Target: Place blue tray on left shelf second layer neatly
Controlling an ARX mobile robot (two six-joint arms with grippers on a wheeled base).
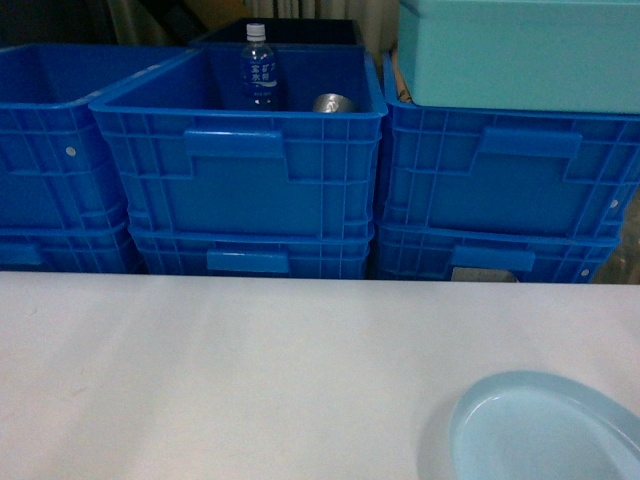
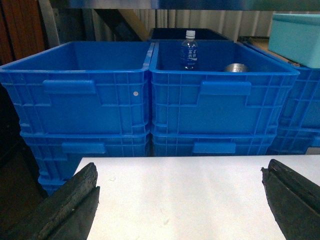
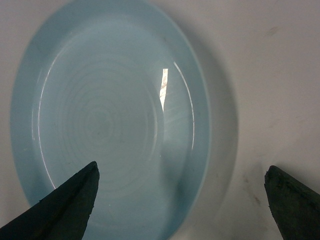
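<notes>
Right gripper [image 3: 180, 200], fingers spread, hovers over the edge-cropped blue tray [image 3: 115, 115].

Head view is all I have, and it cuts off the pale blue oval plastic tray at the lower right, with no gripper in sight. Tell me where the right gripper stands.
Observer: The right gripper hangs open above the pale blue oval plastic tray. One finger is over its basin, the other over the white table beyond the rim.
Operator: Report the tray's contents.
Observer: Nothing in it; the basin is smooth and bare.
Operator: Now the left gripper.
Observer: The left gripper is open with nothing between its fingers. It is above the table's left end, facing the dark blue ribbed plastic crates.
</notes>
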